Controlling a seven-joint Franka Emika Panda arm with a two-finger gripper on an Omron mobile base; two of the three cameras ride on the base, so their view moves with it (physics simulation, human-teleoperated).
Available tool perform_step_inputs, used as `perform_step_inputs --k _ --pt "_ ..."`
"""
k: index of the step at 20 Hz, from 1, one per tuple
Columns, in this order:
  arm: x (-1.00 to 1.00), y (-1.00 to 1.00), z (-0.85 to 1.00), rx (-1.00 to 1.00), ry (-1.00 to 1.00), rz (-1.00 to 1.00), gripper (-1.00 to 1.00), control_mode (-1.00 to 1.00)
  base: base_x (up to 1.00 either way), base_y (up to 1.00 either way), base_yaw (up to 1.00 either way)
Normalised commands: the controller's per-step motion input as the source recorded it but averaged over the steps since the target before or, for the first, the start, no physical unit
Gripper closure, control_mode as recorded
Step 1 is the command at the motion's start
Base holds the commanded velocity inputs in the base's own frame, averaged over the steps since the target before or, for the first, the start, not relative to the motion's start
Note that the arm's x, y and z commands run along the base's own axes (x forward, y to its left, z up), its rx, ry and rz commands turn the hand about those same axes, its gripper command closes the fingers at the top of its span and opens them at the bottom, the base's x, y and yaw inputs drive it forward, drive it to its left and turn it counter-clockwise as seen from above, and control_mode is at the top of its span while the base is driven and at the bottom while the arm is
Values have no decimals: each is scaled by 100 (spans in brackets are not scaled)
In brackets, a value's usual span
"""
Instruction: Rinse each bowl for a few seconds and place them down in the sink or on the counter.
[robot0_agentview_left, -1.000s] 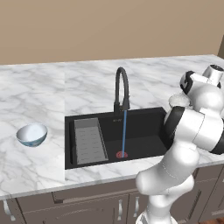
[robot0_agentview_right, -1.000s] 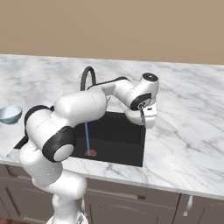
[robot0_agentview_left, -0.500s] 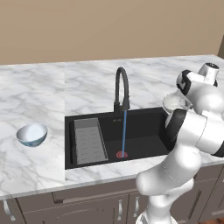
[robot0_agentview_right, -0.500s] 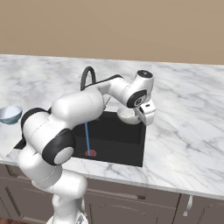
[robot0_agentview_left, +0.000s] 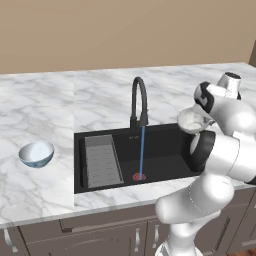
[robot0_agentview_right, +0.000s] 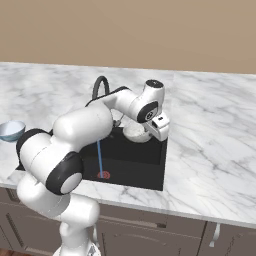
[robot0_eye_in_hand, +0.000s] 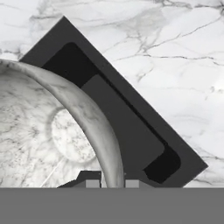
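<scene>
Gripper (robot0_agentview_right: 150, 131) pinched narrow on the rim of the speckled greyish bowl (robot0_agentview_right: 136, 132), 1 finger each side of the wall in the hand view; bowl held mouth-up, roughly level, nothing visible inside, over the right end of the sink (robot0_agentview_left: 165, 145), off to the side of the water stream (robot0_agentview_left: 141, 152). Blue-and-white bowl (robot0_agentview_left: 36, 153) sits upright on the counter (robot0_agentview_left: 40, 110) left of the sink, looks empty. Sink holds 1 grey ridged tray (robot0_agentview_left: 103, 160) at its left end and the red drain ring (robot0_agentview_left: 139, 176) where the stream from the faucet (robot0_agentview_left: 139, 102) lands.
</scene>
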Motion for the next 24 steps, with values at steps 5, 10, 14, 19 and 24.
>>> perform_step_inputs --k 5,10,14,19,24 --pt "6 28 -12 5 0 11 100 -100 0 0 0" --pt "5 23 -19 10 0 5 100 -100 0 0 0" --pt "10 26 -17 7 0 3 100 -100 0 0 0" --pt "8 31 -14 4 0 5 100 -100 0 0 0" --pt "4 32 -14 1 0 7 100 -100 0 0 0"
